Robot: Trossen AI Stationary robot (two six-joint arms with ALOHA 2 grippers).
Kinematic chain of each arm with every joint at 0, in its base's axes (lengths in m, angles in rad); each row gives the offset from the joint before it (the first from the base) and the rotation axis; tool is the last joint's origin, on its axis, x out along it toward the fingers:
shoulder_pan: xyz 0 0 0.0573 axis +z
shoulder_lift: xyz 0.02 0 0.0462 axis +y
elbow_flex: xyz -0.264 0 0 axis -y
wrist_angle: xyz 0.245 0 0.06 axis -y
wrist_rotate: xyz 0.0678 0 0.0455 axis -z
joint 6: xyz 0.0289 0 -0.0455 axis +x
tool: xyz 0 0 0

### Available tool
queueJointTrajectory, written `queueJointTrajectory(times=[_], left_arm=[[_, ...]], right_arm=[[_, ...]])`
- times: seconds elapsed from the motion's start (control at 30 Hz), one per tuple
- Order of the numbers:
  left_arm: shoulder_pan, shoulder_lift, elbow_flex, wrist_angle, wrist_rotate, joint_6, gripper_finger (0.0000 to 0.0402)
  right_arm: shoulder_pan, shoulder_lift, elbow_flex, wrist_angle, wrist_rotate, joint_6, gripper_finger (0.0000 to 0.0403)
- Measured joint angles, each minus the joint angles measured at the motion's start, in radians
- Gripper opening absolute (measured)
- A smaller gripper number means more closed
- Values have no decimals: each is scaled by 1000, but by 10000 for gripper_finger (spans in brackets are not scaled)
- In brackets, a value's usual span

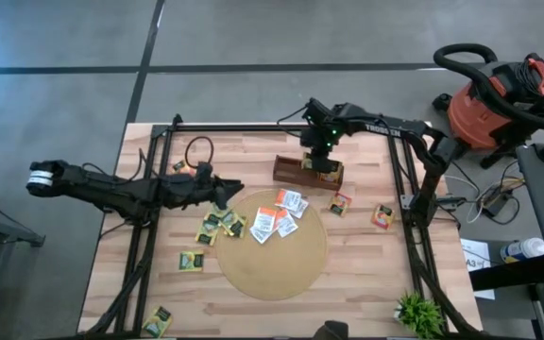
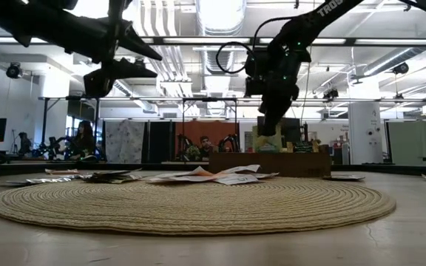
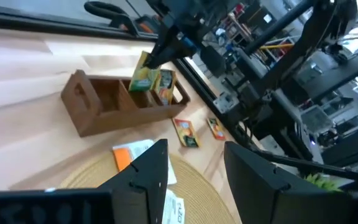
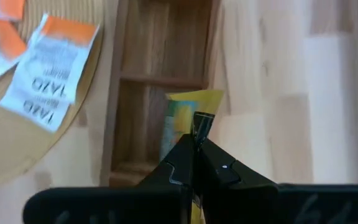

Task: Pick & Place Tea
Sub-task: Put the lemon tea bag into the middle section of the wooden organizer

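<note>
At the near left corner of the desk (image 1: 366, 293) lies one yellow and green sachet (image 1: 158, 321), far from the rest. A little plant (image 1: 419, 314) stands at the near right corner. Further in sits the big round mat (image 1: 272, 260). More tea sachets lie in a loose bunch (image 1: 217, 225) off its left side, and one lies alone (image 1: 191, 262) nearer the front. White and orange sachets (image 1: 280, 215) are piled on the far part of the mat. Two more sachets (image 1: 340, 203) lie on the bare wood to the right of it.

The left gripper (image 1: 236, 189) hangs above the left bunch. Its jaws are spread and hold nothing.

Behind the mat, near the far edge of the desk, is the brown wooden box (image 3: 114, 106). The right gripper (image 4: 197, 140) is over the right end of it. Its jaws are clenched on a yellow sachet (image 4: 188, 112), which stands on edge and dips into a slot there. At least one more sachet (image 3: 165, 86) already stands in that end of the box.

So the job looks only just started. A couple of sachets are in the box, and well over a dozen are waiting on the desk and mat. The other slots look bare.

It is hard to tell if the held sachet touches the bottom of its slot, because the gripper hides that part. The words on most sachets are too small to read. How many sachets are stacked in the pile on the mat cannot be counted.
</note>
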Motion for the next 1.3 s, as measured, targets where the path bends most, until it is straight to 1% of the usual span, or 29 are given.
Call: queueJointTrajectory(times=[0.13, 0.3, 0.53, 0.73, 0.87, 1.03, 1.3], left_arm=[[24, 0, 0, -1, 4, 20, 151], [44, 0, -5, -2, 30, 36, 151], [64, 0, -11, -28, 35, 60, 151], [83, 0, -11, -31, 40, 73, 151], [89, -1, -11, -34, 58, 73, 151], [89, -1, -11, -49, 67, 72, 151], [95, -2, -11, -52, 67, 74, 151]], right_arm=[[0, 0, -3, 39, 1, 54, 8], [2, 0, -14, 32, 2, 53, 8], [10, 2, -41, 9, 0, 48, 8], [18, 51, -43, 9, 3, 44, 8], [18, 64, -43, 9, 55, 44, 8], [18, 64, -31, 10, 66, 44, 8], [18, 64, -28, 6, 133, 48, 11]])
